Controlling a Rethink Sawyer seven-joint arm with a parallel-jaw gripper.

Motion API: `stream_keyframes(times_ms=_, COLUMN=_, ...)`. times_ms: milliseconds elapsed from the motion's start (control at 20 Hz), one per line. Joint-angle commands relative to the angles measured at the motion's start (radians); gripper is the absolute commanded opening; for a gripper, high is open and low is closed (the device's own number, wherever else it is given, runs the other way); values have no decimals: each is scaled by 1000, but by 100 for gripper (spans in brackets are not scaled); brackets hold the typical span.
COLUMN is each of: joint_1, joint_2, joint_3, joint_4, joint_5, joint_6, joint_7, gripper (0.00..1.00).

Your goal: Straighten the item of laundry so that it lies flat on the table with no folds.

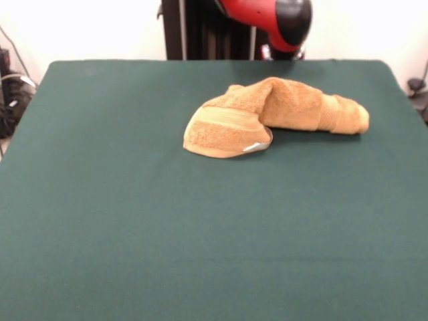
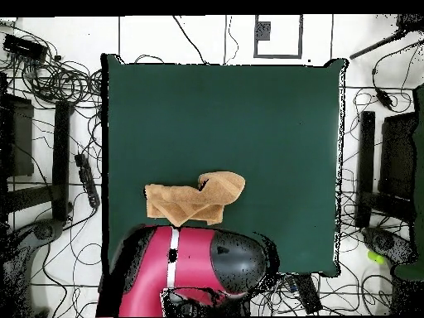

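The item of laundry [image 1: 274, 114], a golden-orange towel, lies bunched on the table [image 1: 134, 221], right of centre toward the far side. One end is folded into a rounded flap with a paler band and a small white label [image 1: 255, 147]. The other end is rolled up and points right. In the overhead view the towel [image 2: 196, 199] sits near the table's [image 2: 224, 116] lower edge, just above the arm. Part of the gripper shows at the far table edge in the front view.
A red and black arm link [image 1: 284, 19] hangs beyond the far table edge, behind the towel. From overhead the arm [image 2: 190, 269] covers the table's lower edge. Cables and dark equipment [image 2: 50, 83] crowd the white floor on both sides.
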Motion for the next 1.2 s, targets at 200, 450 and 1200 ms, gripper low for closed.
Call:
stream_keyframes(times_ms=200, joint_1=-27, joint_2=-456, joint_3=55, joint_4=142, joint_5=5, joint_6=361, joint_7=282, gripper=100)
stream_keyframes(times_ms=450, joint_1=-33, joint_2=-555, joint_3=34, joint_4=168, joint_5=0, joint_6=489, joint_7=290, gripper=100)
stream_keyframes(times_ms=1200, joint_1=72, joint_2=-227, joint_3=2, joint_4=-191, joint_5=108, joint_6=409, joint_7=313, gripper=100)
